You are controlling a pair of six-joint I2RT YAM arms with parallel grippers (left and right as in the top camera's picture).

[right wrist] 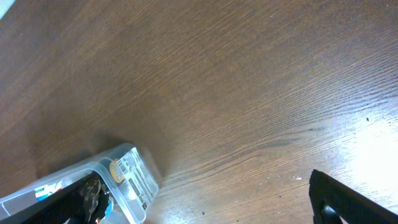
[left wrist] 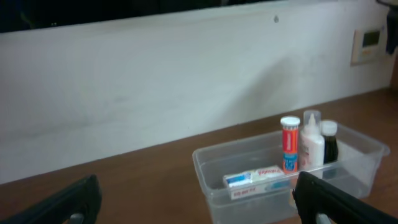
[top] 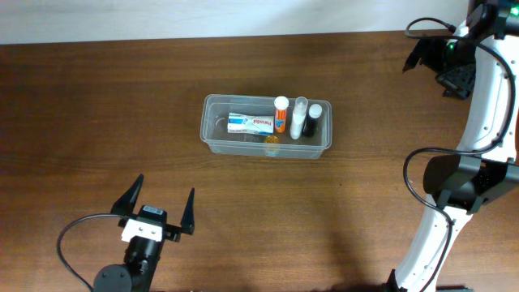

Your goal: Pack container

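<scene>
Though blurry, container (right wrist: 127,163) half beyond right wrist view's edge.

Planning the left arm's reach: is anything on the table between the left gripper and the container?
Nothing visible. Only bare table lies between the open left gripper and the container.

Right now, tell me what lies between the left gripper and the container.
Nothing but bare tabletop: in the overhead view, only brown wood separates the open left gripper from the container.
</scene>
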